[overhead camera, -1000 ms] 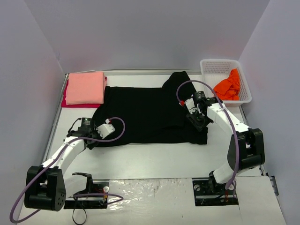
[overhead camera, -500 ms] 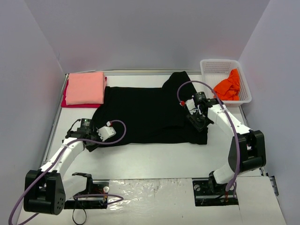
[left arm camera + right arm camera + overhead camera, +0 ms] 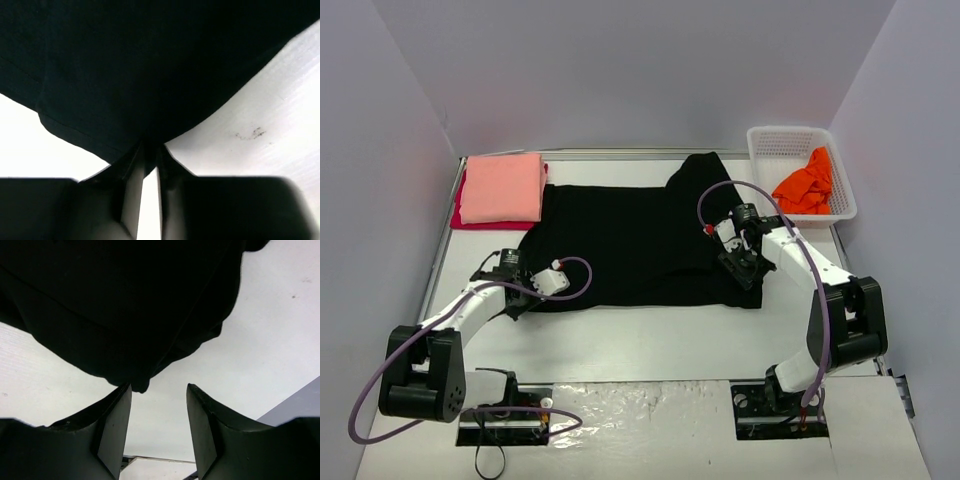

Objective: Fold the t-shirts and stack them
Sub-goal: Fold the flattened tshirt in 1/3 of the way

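Note:
The large black t-shirt (image 3: pixel 630 245) lies spread flat across the middle of the table. My left gripper (image 3: pixel 520 300) is low at its near left corner, and in the left wrist view the gripper (image 3: pixel 150 147) is shut on a fold of the black hem (image 3: pixel 150 65). My right gripper (image 3: pixel 748 272) is at the shirt's near right corner. In the right wrist view it (image 3: pixel 159 387) stands open, and the cloth's edge (image 3: pixel 125 300) hangs at its left fingertip with nothing between the fingers. A folded salmon-pink t-shirt (image 3: pixel 502 187) lies on a red one (image 3: pixel 470 220) at the back left.
A white mesh basket (image 3: pixel 775 145) at the back right holds a crumpled orange t-shirt (image 3: pixel 805 187). A raised rim (image 3: pixel 448 230) runs along the table's left side. Grey walls close in the back and both sides.
My left gripper has closed down onto the black shirt's near left corner. The right gripper has shifted slightly toward the near right corner and stays open.

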You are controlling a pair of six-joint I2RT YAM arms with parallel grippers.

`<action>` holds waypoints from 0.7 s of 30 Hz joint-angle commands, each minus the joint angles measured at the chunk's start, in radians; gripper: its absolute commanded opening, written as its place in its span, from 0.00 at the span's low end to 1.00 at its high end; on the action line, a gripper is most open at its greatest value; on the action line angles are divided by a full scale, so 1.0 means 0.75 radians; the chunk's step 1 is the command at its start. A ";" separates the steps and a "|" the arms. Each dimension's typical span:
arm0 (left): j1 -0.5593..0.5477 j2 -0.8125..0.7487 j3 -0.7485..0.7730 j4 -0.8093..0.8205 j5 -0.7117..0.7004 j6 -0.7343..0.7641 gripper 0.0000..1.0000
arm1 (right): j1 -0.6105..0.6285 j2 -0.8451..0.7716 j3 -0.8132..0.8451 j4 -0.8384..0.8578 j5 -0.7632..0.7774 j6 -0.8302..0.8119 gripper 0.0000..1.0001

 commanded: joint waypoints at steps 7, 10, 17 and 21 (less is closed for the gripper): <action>0.008 0.036 -0.001 0.031 -0.016 -0.023 0.02 | -0.016 -0.026 -0.110 -0.077 -0.009 -0.085 0.44; 0.006 0.032 0.001 0.043 -0.022 -0.045 0.02 | -0.024 -0.041 -0.112 -0.094 -0.021 -0.116 0.44; 0.008 0.005 -0.001 0.058 -0.018 -0.082 0.02 | -0.028 0.021 -0.134 -0.102 -0.036 -0.177 0.42; 0.006 -0.009 0.001 0.052 -0.018 -0.090 0.02 | -0.032 0.051 -0.136 -0.116 -0.105 -0.212 0.41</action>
